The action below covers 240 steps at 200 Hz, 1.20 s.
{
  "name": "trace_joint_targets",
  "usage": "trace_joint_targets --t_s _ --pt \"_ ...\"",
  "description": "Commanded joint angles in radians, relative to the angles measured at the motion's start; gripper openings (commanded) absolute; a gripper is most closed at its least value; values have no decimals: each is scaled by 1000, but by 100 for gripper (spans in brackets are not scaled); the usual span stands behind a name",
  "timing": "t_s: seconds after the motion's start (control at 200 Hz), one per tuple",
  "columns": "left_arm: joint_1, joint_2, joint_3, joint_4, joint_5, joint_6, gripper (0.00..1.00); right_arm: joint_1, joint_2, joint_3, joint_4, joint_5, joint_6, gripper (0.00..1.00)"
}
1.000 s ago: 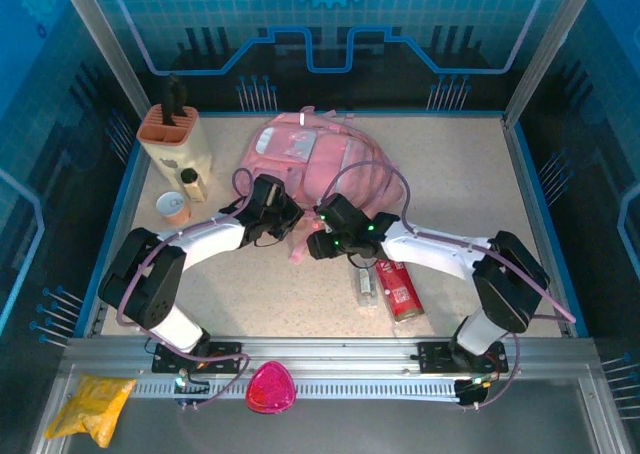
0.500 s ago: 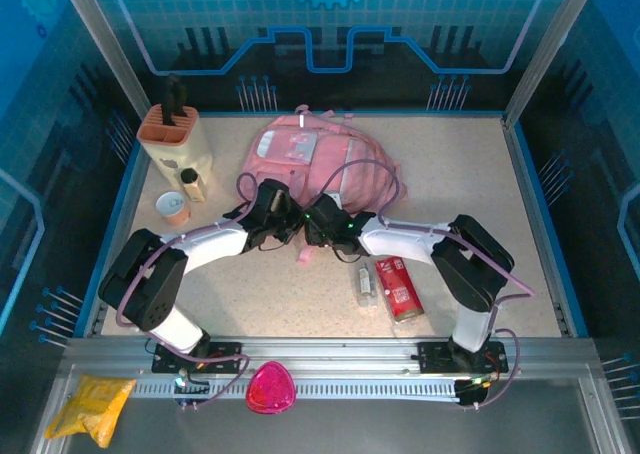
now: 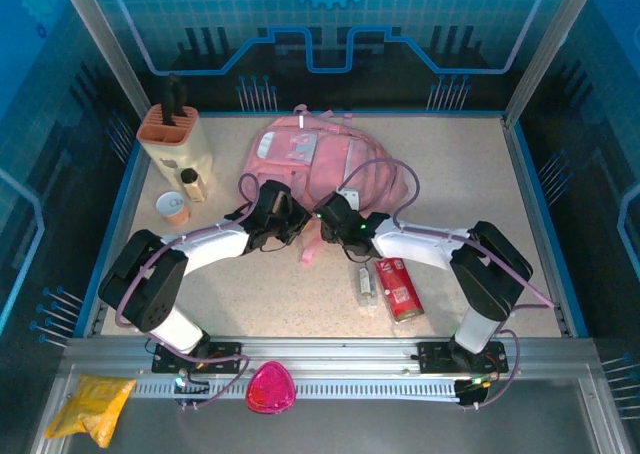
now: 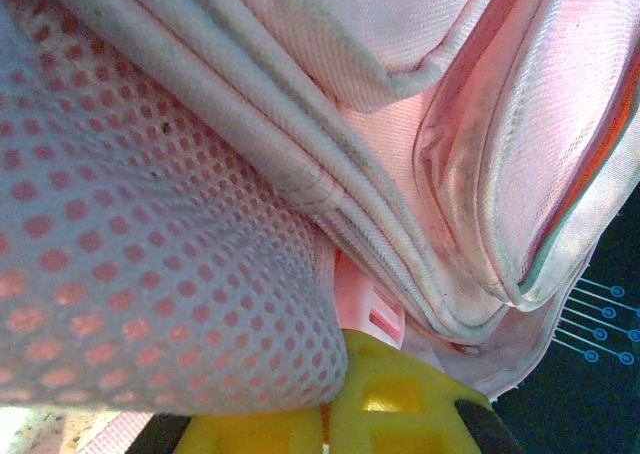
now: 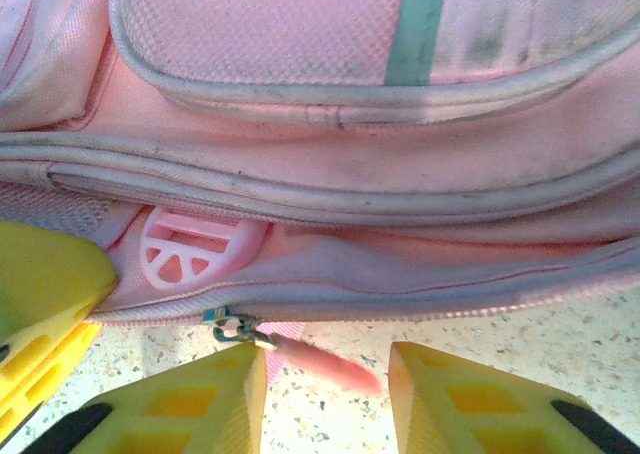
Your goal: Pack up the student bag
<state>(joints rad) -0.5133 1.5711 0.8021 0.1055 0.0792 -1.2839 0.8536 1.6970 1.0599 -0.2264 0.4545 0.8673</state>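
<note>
Both arms bent inward, left claw (image 3: 287,220) pinched closed, right claw (image 5: 325,372) with fingers parted

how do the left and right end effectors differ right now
The left end effector is shut, apparently pinching mesh of the student bag; the right end effector is open, straddling the pink zipper pull without gripping it. The left is buried in fabric; the right sits just off the bag's edge. Both are at the bag's near side.

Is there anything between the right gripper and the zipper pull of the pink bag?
Nothing visible. The zipper pull sticks out from the edge of the student bag, directly between the open fingers of the right gripper.
</note>
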Motion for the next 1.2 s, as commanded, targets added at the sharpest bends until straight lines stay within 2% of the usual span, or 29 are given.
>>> trace_joint_targets --t_s 0.0,0.105,0.325,0.475,0.61,0.885,1.061,1.196 --pt "-22 -41 19 28 42 26 0 -7 -6 21 -24 -21 -49 38" --pt "-23 -37 20 40 47 23 0 -8 41 79 -73 -38 -58 37" --pt "-24 -49 16 33 39 25 0 13 57 58 22 -111 -101 36" --pt "-25 -48 19 36 44 24 0 3 80 92 -31 -74 -83 40" --pt "-27 -52 23 31 42 28 0 -12 102 110 -59 -18 -85 39" --pt "-28 -55 23 28 42 32 0 -25 82 43 125 -114 -160 40" --pt "-28 -54 22 27 37 32 0 -40 30 -62 307 -234 -221 37" --pt "-28 -54 26 22 42 35 0 -54 1 -151 419 -264 -231 38"
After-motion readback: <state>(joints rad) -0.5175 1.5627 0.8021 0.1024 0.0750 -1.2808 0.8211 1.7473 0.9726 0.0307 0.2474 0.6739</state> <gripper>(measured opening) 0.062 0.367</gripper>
